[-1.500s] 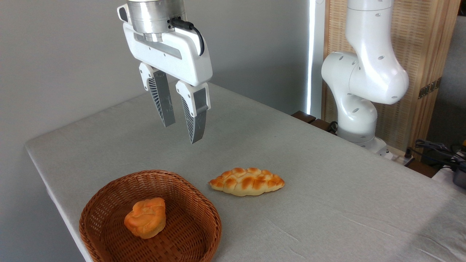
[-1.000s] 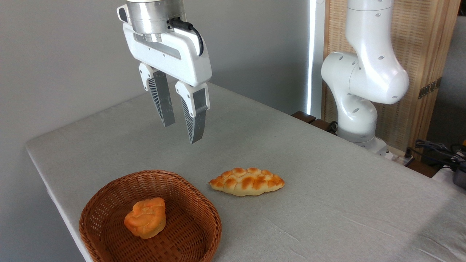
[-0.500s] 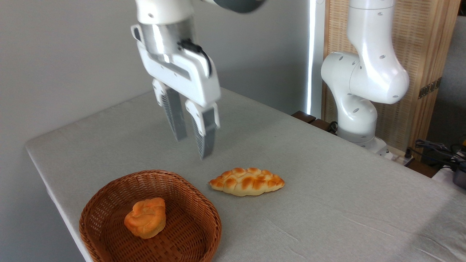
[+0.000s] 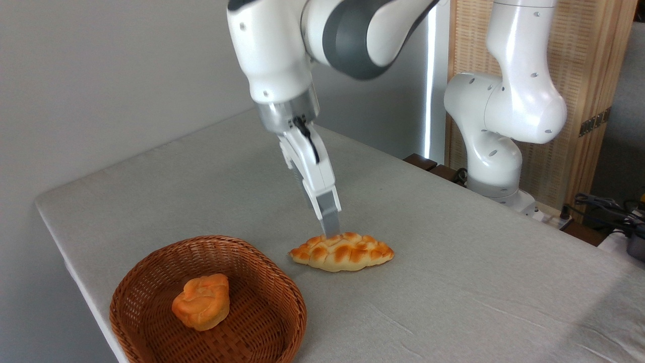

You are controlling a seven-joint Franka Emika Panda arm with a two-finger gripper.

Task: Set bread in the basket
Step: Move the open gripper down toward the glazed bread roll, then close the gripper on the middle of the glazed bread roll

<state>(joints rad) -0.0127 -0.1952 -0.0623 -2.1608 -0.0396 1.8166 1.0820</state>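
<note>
1. Woven brown wicker forms the basket (image 4: 151,282), set at the lower left on the table (image 4: 453,262); a thick braided rim and shallow sloping sides are noted.
2. Orange, lumpy and round, a bun (image 4: 201,301) is held inside the basket.
3. Pale yellow crumb with golden-brown toasted bumps marks the bread (image 4: 341,251), an elongated braided loaf with pointed ends, laid flat on the table just right of the basket, outside it.
4. Gripper (image 4: 331,229): seen edge-on, tip at the loaf's back edge; its opening cannot be told, and no hold is seen.
</note>
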